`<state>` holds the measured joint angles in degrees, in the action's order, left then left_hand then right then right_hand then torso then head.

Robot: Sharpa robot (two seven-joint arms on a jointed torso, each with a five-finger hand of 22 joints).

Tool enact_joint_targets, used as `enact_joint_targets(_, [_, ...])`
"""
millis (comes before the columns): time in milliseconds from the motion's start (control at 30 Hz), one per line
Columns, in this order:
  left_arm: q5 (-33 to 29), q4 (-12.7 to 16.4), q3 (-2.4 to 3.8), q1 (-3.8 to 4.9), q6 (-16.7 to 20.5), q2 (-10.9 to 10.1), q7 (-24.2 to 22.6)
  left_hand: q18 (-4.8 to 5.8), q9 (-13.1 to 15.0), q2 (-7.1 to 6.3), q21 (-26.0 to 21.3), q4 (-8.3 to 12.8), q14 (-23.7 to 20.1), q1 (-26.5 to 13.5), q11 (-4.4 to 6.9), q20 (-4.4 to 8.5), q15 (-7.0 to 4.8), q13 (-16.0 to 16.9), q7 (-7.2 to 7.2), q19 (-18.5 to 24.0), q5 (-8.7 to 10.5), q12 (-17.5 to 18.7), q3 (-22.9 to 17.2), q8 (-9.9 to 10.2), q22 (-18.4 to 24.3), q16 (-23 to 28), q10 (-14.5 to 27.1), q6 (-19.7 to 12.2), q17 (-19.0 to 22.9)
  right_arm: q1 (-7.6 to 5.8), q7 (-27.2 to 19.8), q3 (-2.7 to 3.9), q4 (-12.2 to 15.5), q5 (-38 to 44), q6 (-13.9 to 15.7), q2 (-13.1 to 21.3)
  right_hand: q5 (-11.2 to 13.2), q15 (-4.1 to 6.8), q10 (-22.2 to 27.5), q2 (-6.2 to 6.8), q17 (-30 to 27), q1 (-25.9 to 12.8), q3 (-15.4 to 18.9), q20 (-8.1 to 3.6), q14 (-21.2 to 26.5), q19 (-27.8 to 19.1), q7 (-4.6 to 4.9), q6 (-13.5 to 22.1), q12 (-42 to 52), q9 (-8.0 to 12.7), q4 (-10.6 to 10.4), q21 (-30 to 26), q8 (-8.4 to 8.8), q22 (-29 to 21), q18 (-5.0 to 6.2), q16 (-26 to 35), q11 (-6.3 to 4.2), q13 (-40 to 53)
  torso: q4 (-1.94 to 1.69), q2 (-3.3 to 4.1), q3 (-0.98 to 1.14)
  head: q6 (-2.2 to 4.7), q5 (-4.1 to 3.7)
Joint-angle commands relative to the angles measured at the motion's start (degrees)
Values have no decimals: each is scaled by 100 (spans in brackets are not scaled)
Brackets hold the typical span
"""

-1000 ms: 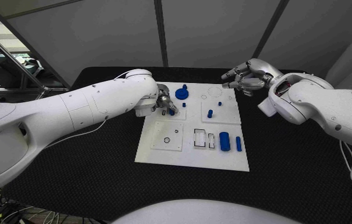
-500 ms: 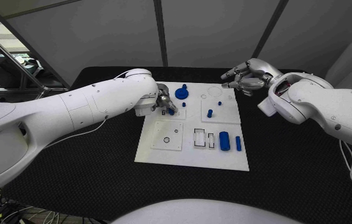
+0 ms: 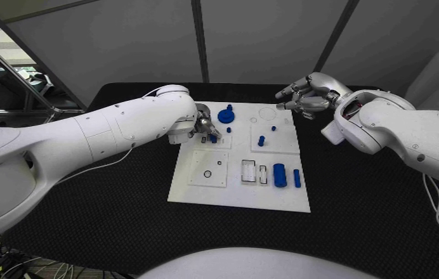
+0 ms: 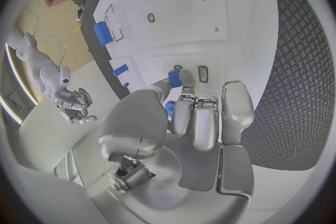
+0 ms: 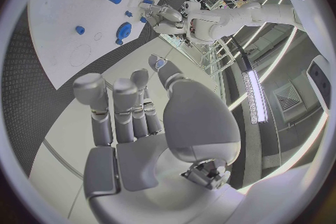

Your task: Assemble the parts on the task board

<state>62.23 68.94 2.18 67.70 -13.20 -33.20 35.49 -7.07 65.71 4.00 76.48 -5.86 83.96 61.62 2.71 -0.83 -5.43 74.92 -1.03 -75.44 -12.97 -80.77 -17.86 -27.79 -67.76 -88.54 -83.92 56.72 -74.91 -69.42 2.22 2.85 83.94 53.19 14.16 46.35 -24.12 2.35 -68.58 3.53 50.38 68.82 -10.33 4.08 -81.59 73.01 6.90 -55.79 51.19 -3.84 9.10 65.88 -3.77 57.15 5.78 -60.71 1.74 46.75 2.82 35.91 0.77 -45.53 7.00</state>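
Note:
The white task board point(image 3: 240, 193) lies mid-table. My left hand point(image 3: 205, 128) is over its far left panel and pinches a small blue part point(image 4: 174, 77) between thumb and a finger, its tip close to two small slots point(image 4: 203, 73). A blue disc with a knob point(image 3: 227, 116), a blue peg point(image 3: 262, 141), a thick blue cylinder point(image 3: 279, 175) and a slim blue bar point(image 3: 297, 178) sit on the board. My right hand point(image 3: 306, 98) hovers off the board's far right corner, fingers apart, holding nothing point(image 5: 133, 117).
The black table point(image 3: 366, 203) surrounds the board, with bare room at the front and on both sides. Grey wall panels stand behind the table's far edge. A square panel with a round hole point(image 3: 209, 168) is on the board's near left.

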Motion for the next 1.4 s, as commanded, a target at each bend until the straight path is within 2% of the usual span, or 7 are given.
enact_joint_targets(33, [63,-38,-26,-33,-77,5,147,207,28,62,32,22,564,98,10,-7,-27,1227,39,-41,49,-18,-22,32,-7,-22,-362,7,-1357,-12,-18,5,16,22,-37,4,-20,7,48,-5,-5,-67,-33,-14,-33,12,-5,46,-26,4,12,-36,12,-5,118,23,8,-5,-2,-1,-2,-6,-4])
enact_joint_targets(267, [63,-21,-26,-32,-117,3,132,206,98,94,14,397,563,526,11,-11,-19,1228,33,-27,52,-9,-191,85,-10,-20,-361,-16,-1354,-12,-14,5,18,23,-49,9,-20,7,48,-5,-5,-67,-33,-14,-33,12,-5,46,-26,4,12,-36,12,-5,118,23,8,-5,-1,-4,-4,-8,-13])
enact_joint_targets(567, [64,13,-24,-31,-173,-12,102,210,129,110,16,575,570,650,-2,-28,-2,1237,17,-32,52,-29,-266,123,-33,-40,-368,-15,-1379,-12,-19,5,10,24,-56,-1,-20,7,48,-5,-5,-67,-33,-14,-33,12,-5,46,-26,4,12,-36,12,-5,118,23,8,-5,-2,-2,-5,-14,-5])
enact_joint_targets(1400, [126,9,-22,34,-525,34,105,213,155,108,20,689,579,701,-7,-39,7,1246,10,-38,53,-55,-306,139,-51,-68,-376,-3,-1413,-12,-30,5,-9,24,-71,-31,-19,6,47,-3,-2,-75,-36,-13,-33,12,-5,46,-23,4,11,-40,12,-8,118,25,9,-6,1,-2,-1,-24,6])
